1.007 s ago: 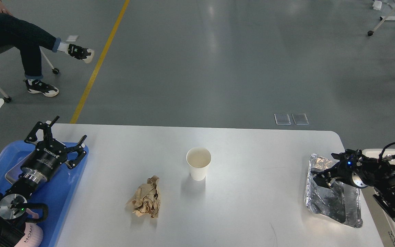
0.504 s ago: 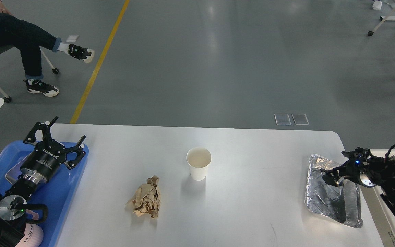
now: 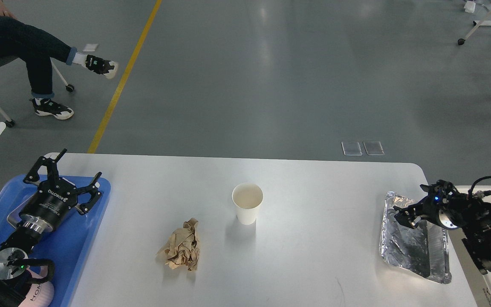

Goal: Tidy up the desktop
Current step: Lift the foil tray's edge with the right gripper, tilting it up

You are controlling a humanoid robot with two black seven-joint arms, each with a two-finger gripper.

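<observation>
paper cup (image 3: pixel 247 203) upright mid-table | crumpled brown paper (image 3: pixel 180 250) near-left of cup | foil tray (image 3: pixel 414 243) far right of cup, under right gripper (image 3: pixel 411 212), spread unclear | left gripper (image 3: pixel 61 177) fingers apart over blue tray (image 3: pixel 79 238)

Cup (image 3: pixel 247 203) stands behind and right of crumpled paper (image 3: pixel 180 250).

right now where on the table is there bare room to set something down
Widest bare patch: between the paper cup and the foil tray. Another lies between the blue tray and the crumpled brown paper. It is crowded at both table ends.
</observation>
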